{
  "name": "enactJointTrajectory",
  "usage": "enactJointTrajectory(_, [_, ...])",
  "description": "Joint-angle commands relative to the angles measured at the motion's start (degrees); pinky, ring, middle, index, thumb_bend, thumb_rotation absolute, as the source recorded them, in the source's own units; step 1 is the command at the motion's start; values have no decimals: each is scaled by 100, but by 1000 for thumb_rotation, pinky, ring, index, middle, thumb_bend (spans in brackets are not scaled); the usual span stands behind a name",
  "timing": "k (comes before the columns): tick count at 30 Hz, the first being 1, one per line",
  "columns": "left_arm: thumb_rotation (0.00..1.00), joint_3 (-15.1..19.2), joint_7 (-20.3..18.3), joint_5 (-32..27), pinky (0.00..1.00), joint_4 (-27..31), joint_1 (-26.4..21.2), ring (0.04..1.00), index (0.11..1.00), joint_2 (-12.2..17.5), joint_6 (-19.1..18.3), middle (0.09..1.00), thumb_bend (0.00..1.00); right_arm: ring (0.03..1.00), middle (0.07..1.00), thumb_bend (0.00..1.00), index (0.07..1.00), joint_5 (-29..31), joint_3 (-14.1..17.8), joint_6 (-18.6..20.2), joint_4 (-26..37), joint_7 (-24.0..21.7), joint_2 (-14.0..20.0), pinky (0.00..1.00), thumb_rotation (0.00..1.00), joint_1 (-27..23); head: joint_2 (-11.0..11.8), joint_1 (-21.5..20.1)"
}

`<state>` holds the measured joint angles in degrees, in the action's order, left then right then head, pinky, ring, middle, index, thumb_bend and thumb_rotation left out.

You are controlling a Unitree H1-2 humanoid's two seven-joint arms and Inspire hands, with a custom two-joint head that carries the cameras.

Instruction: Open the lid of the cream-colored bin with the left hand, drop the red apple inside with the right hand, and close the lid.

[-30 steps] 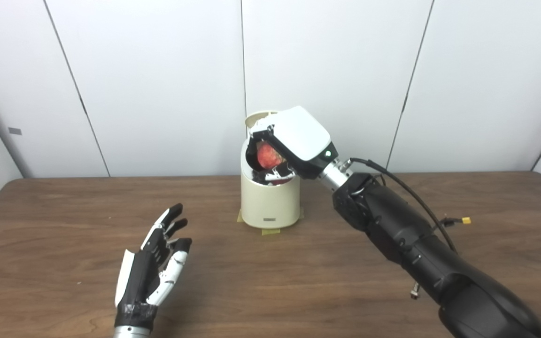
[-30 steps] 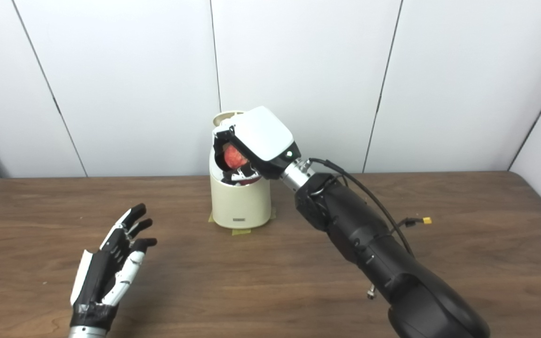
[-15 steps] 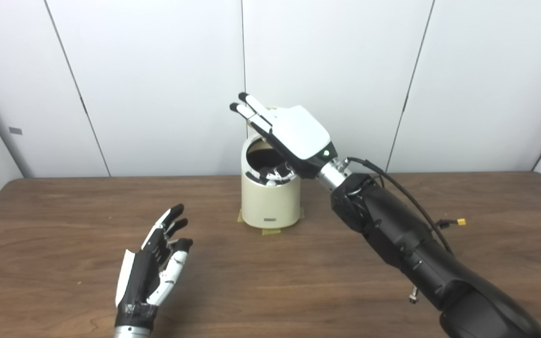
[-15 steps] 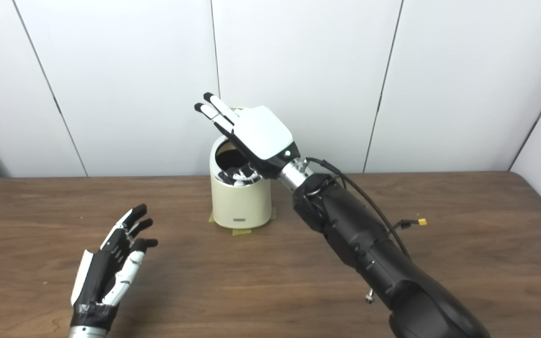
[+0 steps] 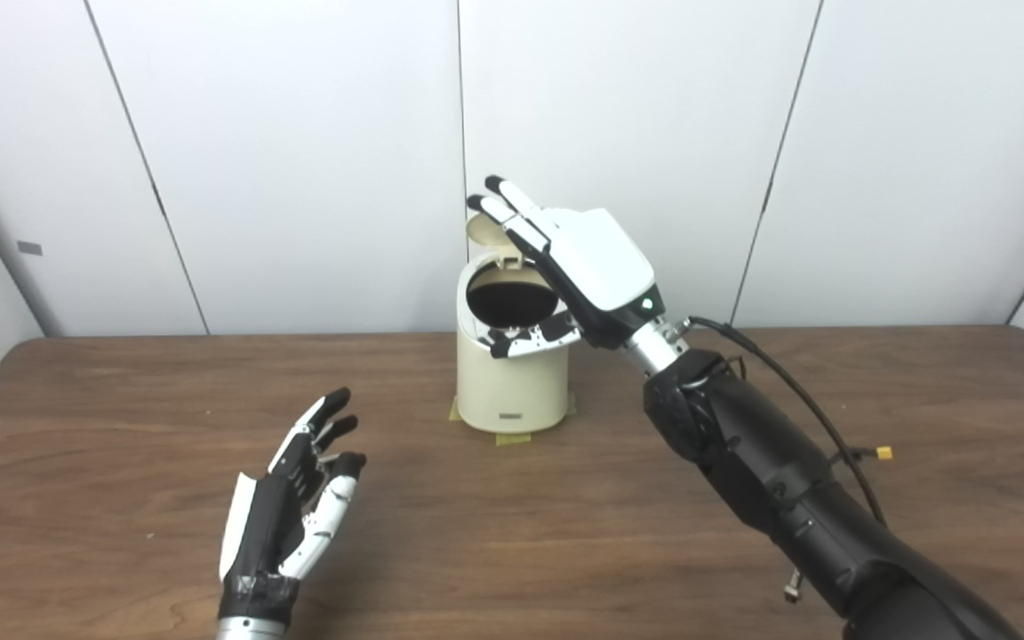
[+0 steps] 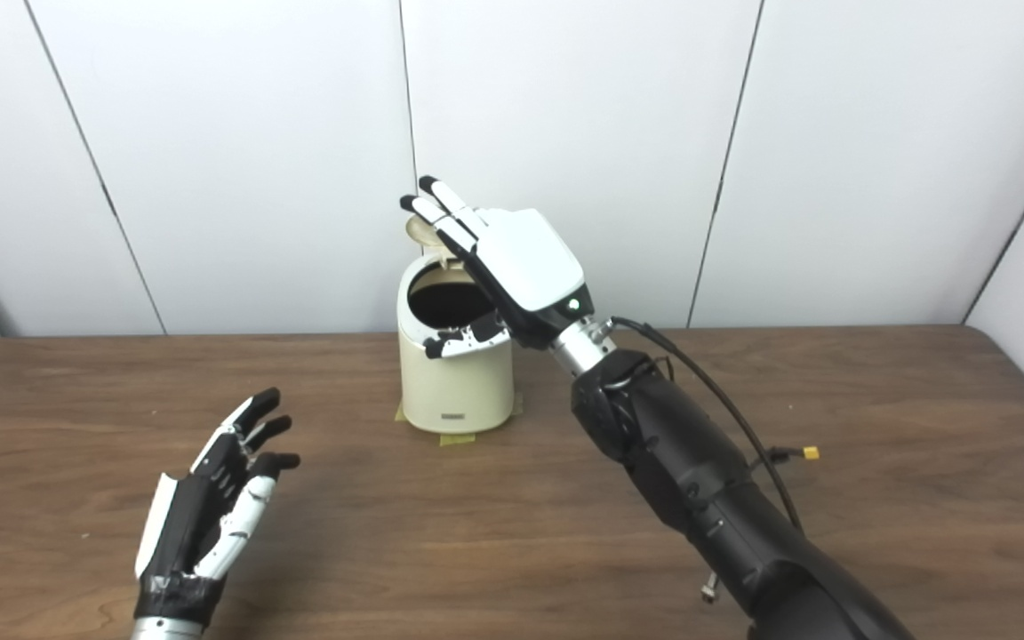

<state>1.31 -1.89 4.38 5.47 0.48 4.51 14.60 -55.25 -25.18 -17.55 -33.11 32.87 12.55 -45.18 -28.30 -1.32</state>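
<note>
The cream-colored bin (image 5: pixel 510 382) is standing upright at the middle of the brown tabletop (image 5: pixel 121 498), near the white wall panels (image 5: pixel 299 133), with yellowish tape (image 5: pixel 513 438) showing at its base. Its lid (image 5: pixel 483 228) is tilting up and back at the rear of the rim, leaving the dark round opening (image 5: pixel 510 302) exposed. The red apple is not showing in either view; whether it is lying inside the dark opening cannot be told. The right hand (image 5: pixel 588 267) is hovering over the bin's right rim, palm down, fingers (image 5: pixel 512 209) stretching straight and close together and holding nothing, its thumb (image 5: pixel 530 340) lying across the front of the rim. A black cable (image 5: pixel 779 364) is looping along the right forearm. The left hand (image 5: pixel 285 507) is waiting well apart from the bin at the front left, fingers spread, empty.
</note>
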Motion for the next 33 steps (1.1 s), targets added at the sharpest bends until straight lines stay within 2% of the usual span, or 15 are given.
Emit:
enactJointTrajectory(1, [618,-2,17,-12,722,-111,-134,877,896,65,232,933,415,875,960,565,958,182,208,-92,470,289,10,756,558,-122,-1,-14])
enactJointTrajectory(5, [624,11,1,-25,733,-143,-147,880,894,98,205,934,414,983,998,471,998,398,533,-21,1321,240,-24,942,732,405,18,-22])
enactJointTrajectory(7, [635,18,9,-4,728,-158,-149,880,895,115,230,934,413,996,1000,455,1000,582,712,-34,1671,189,-44,985,784,698,19,-24])
enactJointTrajectory(10, [636,40,-17,-89,745,-162,-149,886,895,132,219,935,424,962,1000,483,1000,841,957,-107,2063,161,-70,828,842,1151,22,-45])
enactJointTrajectory(12, [631,68,16,-57,739,-169,-151,877,893,136,223,930,428,973,1000,488,1000,1179,1132,-325,2208,179,-105,835,845,1540,12,-54])
enactJointTrajectory(14, [630,83,30,-36,736,-170,-154,875,896,141,222,929,429,978,1000,478,1000,1471,1268,-626,2191,238,-138,862,830,1791,8,-58])
enactJointTrajectory(15, [632,85,37,1,743,-171,-164,880,901,148,219,932,428,945,986,468,997,1776,1161,-786,2138,470,-40,826,797,1931,8,-58])
enactJointTrajectory(17, [652,88,67,119,771,-130,-194,898,908,157,148,942,428,840,888,424,884,2167,1019,-928,2197,798,130,699,692,2220,-8,-31])
enactJointTrajectory(18, [678,87,87,183,801,-103,-210,915,908,158,100,948,429,751,787,362,774,2263,971,-937,2269,908,201,617,602,2344,-8,-31])
enactJointTrajectory(19, [687,87,118,275,811,-80,-231,921,908,160,76,951,430,721,753,341,736,2373,976,-937,2365,924,230,589,570,2476,-4,-36])
enactJointTrajectory(21, [719,78,187,502,848,-55,-284,931,906,184,113,947,393,633,694,314,661,2572,1081,-935,2528,780,205,490,419,2761,-4,-43])
enactJointTrajectory(22, [730,72,226,625,860,-24,-313,932,904,198,103,943,380,627,689,304,654,2657,1159,-934,2607,661,147,483,389,2913,-7,-49])
enactJointTrajectory(27, [792,67,192,767,859,195,-566,920,881,294,-108,916,366,667,694,230,684,2703,1374,-900,2911,181,-111,549,411,3466,-43,-23])
enactJointTrajectory(28, [817,64,154,766,856,258,-652,913,874,329,-186,907,389,665,694,235,686,2677,1395,-915,2922,144,-144,573,450,3515,-43,-23])
enactJointTrajectory(33, [822,65,-8,645,851,573,-1325,903,862,524,-643,890,413,660,690,241,681,2706,1529,-927,2897,19,-335,574,489,3622,-72,-62])
